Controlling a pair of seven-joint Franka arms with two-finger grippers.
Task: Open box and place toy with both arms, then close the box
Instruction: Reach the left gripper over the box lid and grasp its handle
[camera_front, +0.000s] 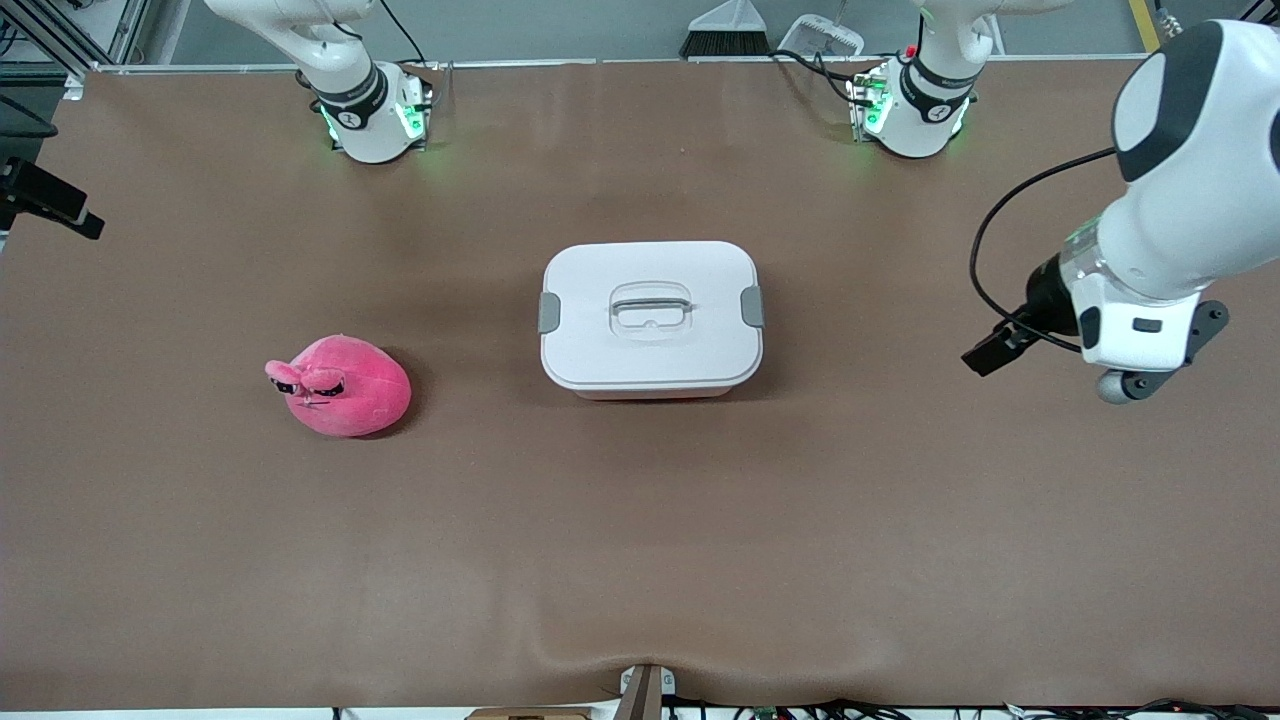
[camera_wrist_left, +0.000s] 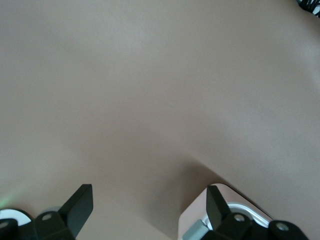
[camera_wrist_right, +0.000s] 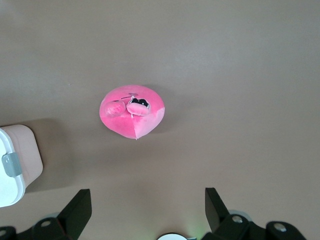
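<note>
two task things sit on the brown counter: the box, its white lid on and both grey clips down, at the middle, and the pink toy well apart toward the right arm's end, slightly nearer the front camera. the left tool hangs released over bare counter near the box. the right tool, also released, seems to hover high above the toy.
</note>
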